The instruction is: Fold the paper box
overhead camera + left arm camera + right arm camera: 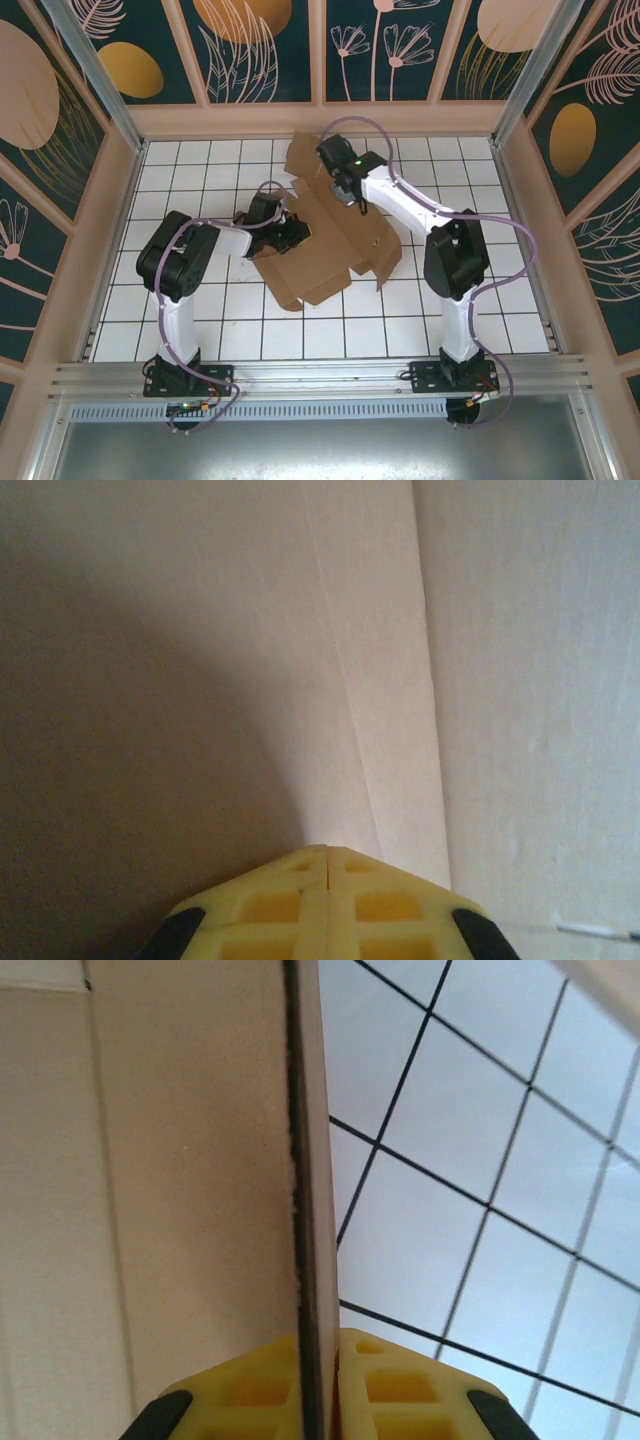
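In the middle of the white tiled tabletop (480, 300), a brown paper box (325, 250), opened out, with flaps sticking out at the sides. At its left edge, the left end effector (290, 232), squeezed together with nothing in between, tips right up against the cardboard. On the far side, the right end effector (345, 190), clamped on a thin edge of the paper box, one yellow finger (250, 1390) on each side.

paper box (335, 250) on table (500, 300), toward far edge
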Available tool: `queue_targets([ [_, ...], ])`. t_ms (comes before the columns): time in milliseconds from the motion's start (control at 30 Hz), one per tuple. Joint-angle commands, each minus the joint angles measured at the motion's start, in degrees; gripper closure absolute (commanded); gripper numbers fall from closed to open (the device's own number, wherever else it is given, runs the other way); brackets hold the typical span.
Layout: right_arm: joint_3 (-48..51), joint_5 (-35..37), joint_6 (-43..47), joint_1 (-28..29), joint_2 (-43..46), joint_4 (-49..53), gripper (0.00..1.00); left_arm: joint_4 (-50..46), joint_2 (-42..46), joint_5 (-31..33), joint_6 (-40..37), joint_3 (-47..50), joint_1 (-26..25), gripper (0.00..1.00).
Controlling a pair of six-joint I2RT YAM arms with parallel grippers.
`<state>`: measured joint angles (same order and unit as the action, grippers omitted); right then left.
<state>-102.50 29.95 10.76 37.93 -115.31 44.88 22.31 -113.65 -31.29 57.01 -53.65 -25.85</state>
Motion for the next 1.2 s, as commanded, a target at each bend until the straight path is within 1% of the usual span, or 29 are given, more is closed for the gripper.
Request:
queue_targets([
  [0, 3.7, 13.5, 4.13, 2.06, -1.78, -7.9, 0.91, 3.24, 5.17, -1.86, 2.94, 2.13, -0.47, 0.99],
  [133, 9.61, 20.11, 10.5, 4.16, 0.36, -16.91, 0.91, 5.64, 10.57, -0.89, 3.62, 4.73, 1.26, 0.99],
  [233, 15.18, 23.81, 17.8, 5.69, 3.02, -27.87, 0.91, 7.55, 14.34, -1.1, 4.1, 5.88, 3.95, 0.97],
  [333, 19.31, 24.48, 23.44, 6.49, 4.75, -36.01, 0.92, 7.0, 15.12, -2.25, 4.2, 5.43, 6.16, 0.96],
  [433, 20.03, 24.69, 25.88, 6.6, 4.94, -38.49, 0.96, 6.36, 14.94, -2.91, 3.95, 5.13, 6.68, 0.96],
  [500, 21.63, 26.07, 29.8, 6.92, 4.91, -42.58, 1.0, 9.14, 15.1, -3.92, 5.21, 5.74, 7.07, 0.96],
  [600, 26.26, 28.02, 38.18, 7.67, 5.84, -53.06, 1.0, 15.29, 15.06, -7.58, 7.55, 5.7, 7.82, 0.95],
  [633, 27.76, 28.6, 40.71, 7.95, 6.15, -56.6, 1.0, 17.29, 16.85, -8.86, 8.14, 5.66, 7.99, 0.94],
  [667, 29.0, 29.01, 43.03, 8.17, 6.37, -60.29, 1.0, 18.81, 17.55, -9.38, 8.69, 5.77, 8.32, 0.92],
  [733, 30.44, 29.11, 45.21, 8.64, 6.72, -64.13, 1.0, 20.31, 18.52, -9.1, 9.45, 5.58, 8.49, 0.85],
  [833, 30.59, 29.07, 45.43, 8.82, 6.57, -65.27, 1.0, 22.52, 17.71, -9.4, 11.43, 4.35, 8.51, 0.69],
  [900, 30.46, 29.1, 45.48, 8.91, 6.28, -65.6, 1.0, 26.06, 16.88, -9.87, 13.51, 3.86, 8.52, 0.58],
  [967, 30.35, 28.96, 45.35, 8.91, 6.0, -65.8, 1.0, 27.29, 16.11, -9.57, 14.62, 2.92, 8.49, 0.52],
  [1033, 30.08, 28.92, 45.31, 9.08, 5.79, -65.87, 1.0, 27.35, 15.81, -9.19, 15.02, 1.61, 8.52, 0.49],
  [1067, 29.92, 28.81, 45.22, 9.12, 5.65, -65.89, 1.0, 27.84, 13.81, -9.13, 15.52, 0.94, 8.53, 0.48],
  [1167, 29.72, 28.4, 44.77, 9.43, 5.62, -65.91, 1.0, 30.02, 11.88, -8.79, 16.95, -0.78, 8.59, 0.47],
])
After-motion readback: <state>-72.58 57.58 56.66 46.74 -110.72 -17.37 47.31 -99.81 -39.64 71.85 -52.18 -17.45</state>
